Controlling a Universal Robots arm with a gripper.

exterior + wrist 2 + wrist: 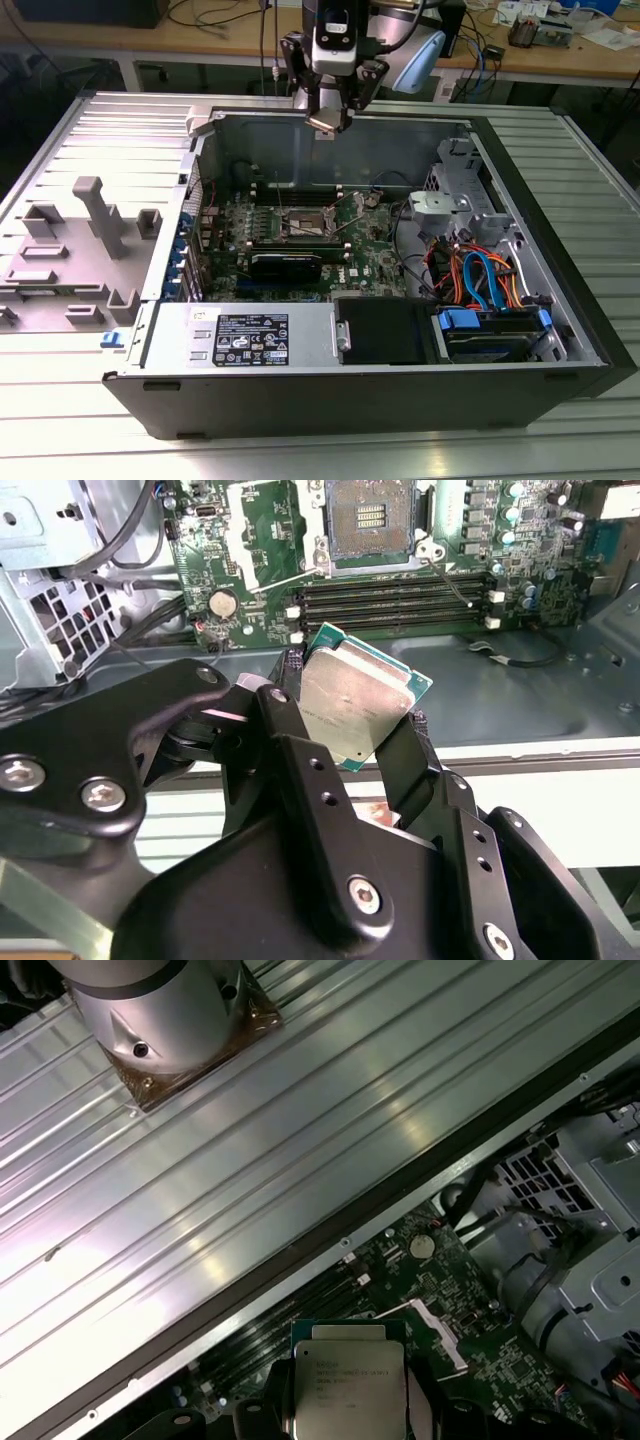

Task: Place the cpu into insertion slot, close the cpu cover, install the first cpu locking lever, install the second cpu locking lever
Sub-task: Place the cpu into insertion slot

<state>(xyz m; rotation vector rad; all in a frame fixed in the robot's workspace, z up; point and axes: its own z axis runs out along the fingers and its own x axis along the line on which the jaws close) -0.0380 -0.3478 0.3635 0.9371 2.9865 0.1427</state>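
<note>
Broadly, an open computer case (380, 390) lies on its side on a ribbed metal table (90, 420), with its green circuit board (225, 232) facing up. The gripper (328, 120) hangs high over the case's far wall, well apart from the board. Its jaws are clenched on the cpu (355, 705), pinching two opposite edges, and the dull metal top is turned toward both wrist views. The insertion slot (303, 222) sits bare near the middle of the board. It is below the chip, nearer the exterior camera and slightly toward the exterior view's left. In the second wrist view the slot (370, 518) shows beyond the memory slots (390, 595). What looks like the cpu cover (240, 535) is swung open beside it.
</note>
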